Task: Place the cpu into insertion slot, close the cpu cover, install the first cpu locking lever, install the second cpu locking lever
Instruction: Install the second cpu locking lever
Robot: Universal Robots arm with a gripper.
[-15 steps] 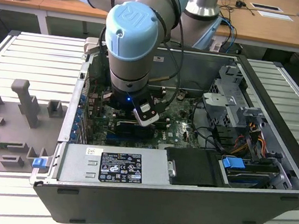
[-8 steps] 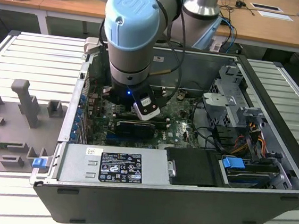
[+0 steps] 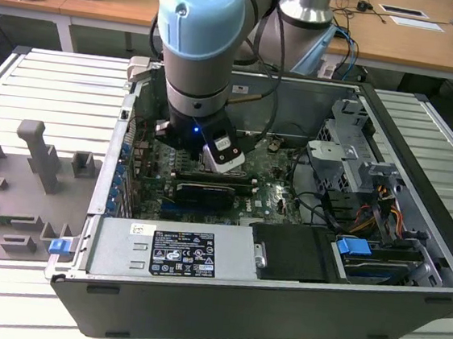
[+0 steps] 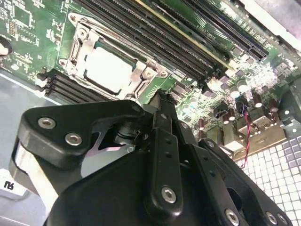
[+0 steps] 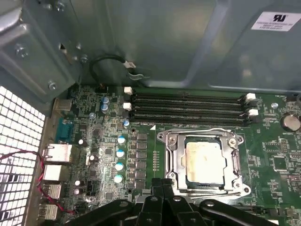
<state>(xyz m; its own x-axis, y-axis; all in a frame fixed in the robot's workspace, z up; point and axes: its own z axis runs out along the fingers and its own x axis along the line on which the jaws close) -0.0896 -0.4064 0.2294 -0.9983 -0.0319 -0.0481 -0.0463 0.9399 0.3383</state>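
The gripper (image 5: pixel 162 186), fingers pressed together and holding nothing, hangs just beside the cpu (image 5: pixel 204 161), which sits in the slot (image 5: pixel 178 157) under the closed cover (image 5: pixel 235 160), inside an open case (image 3: pixel 424 142) on a slatted worktop (image 3: pixel 33 84), memory slots (image 5: pixel 188 108) alongside.

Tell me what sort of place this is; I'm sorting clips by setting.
Probably a robotics lab or test workshop: an opened computer case lies on a slatted metal bench, a robot arm reaches into it, and wooden desks stand behind.
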